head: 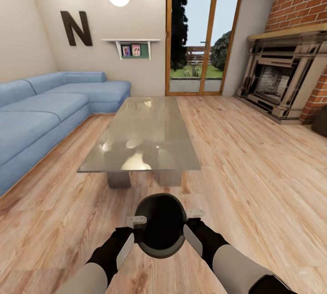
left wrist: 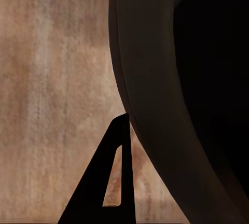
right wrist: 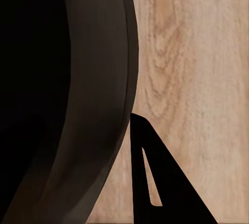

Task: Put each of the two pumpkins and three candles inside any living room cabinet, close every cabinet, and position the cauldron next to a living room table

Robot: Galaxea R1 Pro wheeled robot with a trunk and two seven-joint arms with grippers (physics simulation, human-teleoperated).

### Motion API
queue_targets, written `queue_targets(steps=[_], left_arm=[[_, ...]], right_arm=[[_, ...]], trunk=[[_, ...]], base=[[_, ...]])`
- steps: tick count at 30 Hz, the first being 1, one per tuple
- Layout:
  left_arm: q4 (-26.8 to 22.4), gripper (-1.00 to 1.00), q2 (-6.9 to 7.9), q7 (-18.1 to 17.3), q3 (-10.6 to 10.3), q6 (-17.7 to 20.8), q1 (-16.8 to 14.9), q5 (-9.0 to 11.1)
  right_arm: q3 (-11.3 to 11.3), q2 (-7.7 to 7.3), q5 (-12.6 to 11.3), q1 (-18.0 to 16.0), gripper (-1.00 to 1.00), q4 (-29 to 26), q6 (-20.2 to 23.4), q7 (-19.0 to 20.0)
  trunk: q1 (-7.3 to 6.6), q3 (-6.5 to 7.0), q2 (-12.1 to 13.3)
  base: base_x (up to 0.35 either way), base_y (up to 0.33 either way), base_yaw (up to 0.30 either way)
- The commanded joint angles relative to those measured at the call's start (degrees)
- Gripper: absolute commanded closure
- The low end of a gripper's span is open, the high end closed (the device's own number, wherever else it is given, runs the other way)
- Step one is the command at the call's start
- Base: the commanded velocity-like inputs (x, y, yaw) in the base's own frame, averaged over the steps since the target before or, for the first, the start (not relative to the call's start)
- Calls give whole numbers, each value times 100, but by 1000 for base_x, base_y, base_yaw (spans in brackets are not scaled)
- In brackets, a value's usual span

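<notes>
Cauldron carried two-handed, just short of the table

It's pinched between the left claw and right claw over the floor; best kept level and set down beside the table, not bumped into it.

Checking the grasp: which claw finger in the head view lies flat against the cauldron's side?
The left claw's pale finger lies against the cauldron; the right one angles away from it.

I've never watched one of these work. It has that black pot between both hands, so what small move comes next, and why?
Probably a short carry forward, then setting it down. The cauldron sits between the left gripper and right gripper, above bare floor, just short of the table.
</notes>
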Motion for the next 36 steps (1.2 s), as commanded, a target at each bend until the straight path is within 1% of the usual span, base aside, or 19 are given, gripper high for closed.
queue_targets(steps=[1,9,18,31,36], left_arm=[[2,100,0,-26,36,-13,-4,280],[2,100,0,-26,36,-13,-4,280],[2,100,0,-26,33,-7,-4,280],[2,100,0,-26,36,-4,-2,280],[2,100,0,-26,36,-5,-3,280]], right_arm=[[9,2,-27,-2,100,-26,-222,289],[10,2,-27,-2,100,-26,-222,288],[13,2,-27,-2,100,-26,-222,287],[17,2,-27,-2,100,-26,-222,288],[17,2,-27,-2,100,-26,-222,294]], trunk=[[1,-22,-3],[22,-199,-13],[22,-199,-13],[22,-199,-13],[22,-184,-13]], base=[[0,0,0],[0,0,0],[20,1,0],[277,66,-1],[231,3,-125]])
